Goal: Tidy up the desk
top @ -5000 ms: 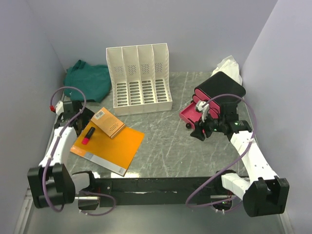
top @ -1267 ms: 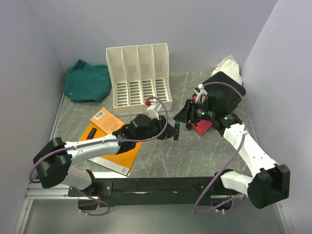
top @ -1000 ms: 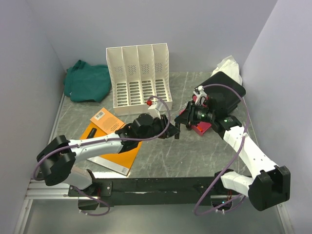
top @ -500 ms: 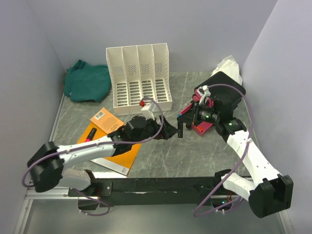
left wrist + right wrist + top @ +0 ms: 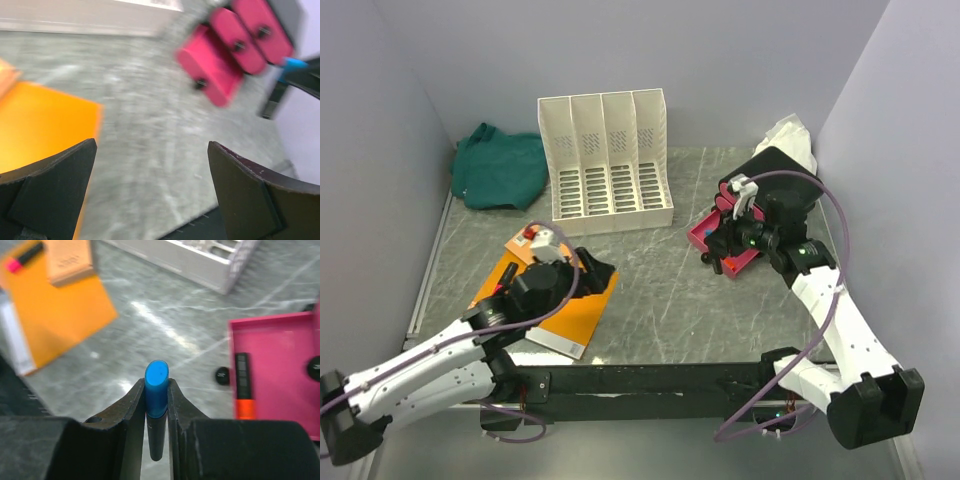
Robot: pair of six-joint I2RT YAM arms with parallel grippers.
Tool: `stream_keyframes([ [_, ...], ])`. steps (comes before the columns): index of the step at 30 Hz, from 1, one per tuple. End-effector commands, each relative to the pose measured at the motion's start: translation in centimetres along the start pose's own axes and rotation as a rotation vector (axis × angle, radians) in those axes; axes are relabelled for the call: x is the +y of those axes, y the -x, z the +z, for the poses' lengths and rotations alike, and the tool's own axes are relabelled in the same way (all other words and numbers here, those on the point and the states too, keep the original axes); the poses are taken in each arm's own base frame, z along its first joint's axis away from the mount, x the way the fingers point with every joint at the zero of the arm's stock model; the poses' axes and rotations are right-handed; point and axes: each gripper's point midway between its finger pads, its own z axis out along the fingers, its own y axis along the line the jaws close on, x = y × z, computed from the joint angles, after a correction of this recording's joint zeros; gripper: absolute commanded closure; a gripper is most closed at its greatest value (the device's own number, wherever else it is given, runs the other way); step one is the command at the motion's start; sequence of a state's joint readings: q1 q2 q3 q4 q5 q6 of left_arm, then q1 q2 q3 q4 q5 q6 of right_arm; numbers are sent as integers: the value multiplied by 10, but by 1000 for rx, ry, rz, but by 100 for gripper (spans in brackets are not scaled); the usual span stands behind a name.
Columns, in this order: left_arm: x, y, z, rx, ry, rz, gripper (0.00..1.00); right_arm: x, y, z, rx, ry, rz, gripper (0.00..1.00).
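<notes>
Now the left tool [image 5: 150, 187], wide and empty, has drawn back to lower left, leaving the blue-capped dark marker [image 5: 156, 381] pinched in the right tool [image 5: 156, 390] by the open pink plastic drawer [image 5: 280, 360] at the right of the grey-green veined stone desk [image 5: 650, 295], likely ready for stowing.

A large, flat, rectangular counter [image 5: 660, 300] of dark grey-green, stone-look material with thin white veins. It lies level, enclosed at the back and both sides by pale lavender panels [image 5: 720, 60].
</notes>
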State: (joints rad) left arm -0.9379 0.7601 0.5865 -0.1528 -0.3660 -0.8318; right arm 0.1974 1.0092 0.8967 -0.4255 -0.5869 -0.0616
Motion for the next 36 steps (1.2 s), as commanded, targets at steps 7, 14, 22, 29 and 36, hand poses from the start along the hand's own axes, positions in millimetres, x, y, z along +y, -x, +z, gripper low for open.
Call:
stream_keyframes([
  [7,98,30,-25,-102,315,-17,1,-70,-2,6,122,-253,-208,100],
  [14,127,31,-18,-79,424,-75,1,-104,-19,15,223,-352,-269,98],
  [22,148,33,-14,-86,454,-162,0,-116,-32,35,295,-357,-264,86],
  [29,173,38,-19,-103,517,-222,1,-132,-25,57,333,-364,-287,83],
  [36,203,45,-25,-124,594,-331,0,-119,-20,68,338,-306,-300,49],
])
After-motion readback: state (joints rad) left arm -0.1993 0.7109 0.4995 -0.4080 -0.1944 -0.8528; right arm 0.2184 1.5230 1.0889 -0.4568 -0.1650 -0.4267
